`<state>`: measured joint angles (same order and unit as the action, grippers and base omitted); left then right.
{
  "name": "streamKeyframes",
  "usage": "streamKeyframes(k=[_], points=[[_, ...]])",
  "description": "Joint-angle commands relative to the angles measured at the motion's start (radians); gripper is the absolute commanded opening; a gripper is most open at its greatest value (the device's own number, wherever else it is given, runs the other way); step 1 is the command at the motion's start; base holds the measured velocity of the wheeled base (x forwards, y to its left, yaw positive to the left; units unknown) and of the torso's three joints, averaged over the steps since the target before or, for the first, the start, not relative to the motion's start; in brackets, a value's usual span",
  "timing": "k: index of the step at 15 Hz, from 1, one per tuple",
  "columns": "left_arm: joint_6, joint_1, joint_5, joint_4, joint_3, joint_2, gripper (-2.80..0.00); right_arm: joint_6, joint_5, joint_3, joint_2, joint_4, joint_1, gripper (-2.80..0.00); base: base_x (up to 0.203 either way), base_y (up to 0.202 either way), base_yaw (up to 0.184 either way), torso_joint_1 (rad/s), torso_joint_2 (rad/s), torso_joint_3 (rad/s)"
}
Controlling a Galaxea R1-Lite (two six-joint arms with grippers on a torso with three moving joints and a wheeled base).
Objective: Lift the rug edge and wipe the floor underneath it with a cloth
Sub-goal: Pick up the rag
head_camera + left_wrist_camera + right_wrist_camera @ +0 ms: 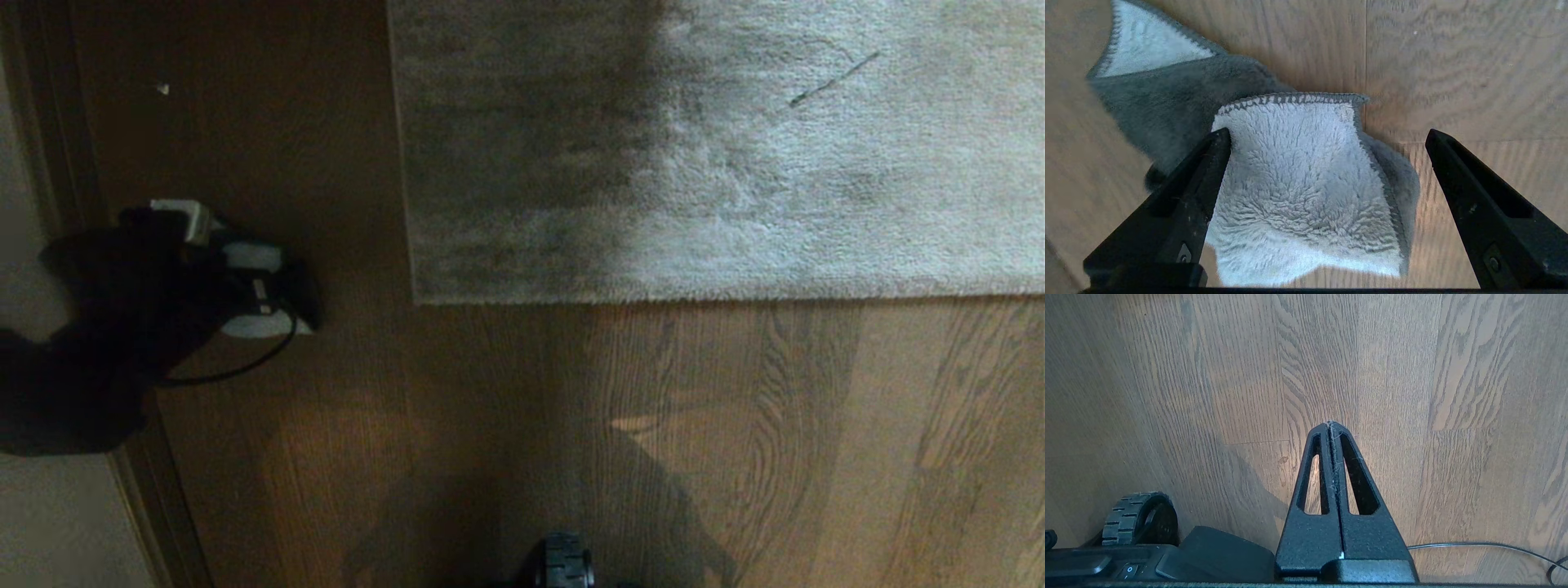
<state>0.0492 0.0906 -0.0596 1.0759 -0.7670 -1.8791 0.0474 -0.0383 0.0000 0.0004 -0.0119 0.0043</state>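
The pale grey cloth (1298,192) lies crumpled on the brown wood floor (490,408), one fold turned up to show its fluffy pale side. My left gripper (1329,134) hangs open just above it. One finger (1208,171) sits at the cloth's side and the other finger (1470,183) stands over bare planks. In the head view my left arm (163,286) is a dark shape at the left, apart from the rug. The rug edge (653,296) and its square corner (418,299) lie flat. My right gripper (1332,425) is shut and empty, parked over bare floor.
A dark skirting strip (139,490) runs down the left with a pale surface (49,523) beyond it. A black cable (237,371) loops from the left arm. The robot's wheel (1139,518) and base sit by the right gripper, and a thin cable (1474,544) crosses the planks.
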Motion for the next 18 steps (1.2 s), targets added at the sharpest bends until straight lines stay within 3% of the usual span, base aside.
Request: streamKeyframes(k=[1,18], points=[[0.001,0.000,0.000,0.036,-0.003,-0.047,0.00,0.000,-0.001,0.000,0.000,0.000,0.000,-2.80,0.000,0.000,0.000,0.000,0.00,0.000],[0.035,0.066,0.014,0.081,0.061,-0.056,0.00,0.000,0.000,0.000,0.000,0.000,0.002,-2.80,0.000,0.000,0.000,0.000,0.00,0.000]])
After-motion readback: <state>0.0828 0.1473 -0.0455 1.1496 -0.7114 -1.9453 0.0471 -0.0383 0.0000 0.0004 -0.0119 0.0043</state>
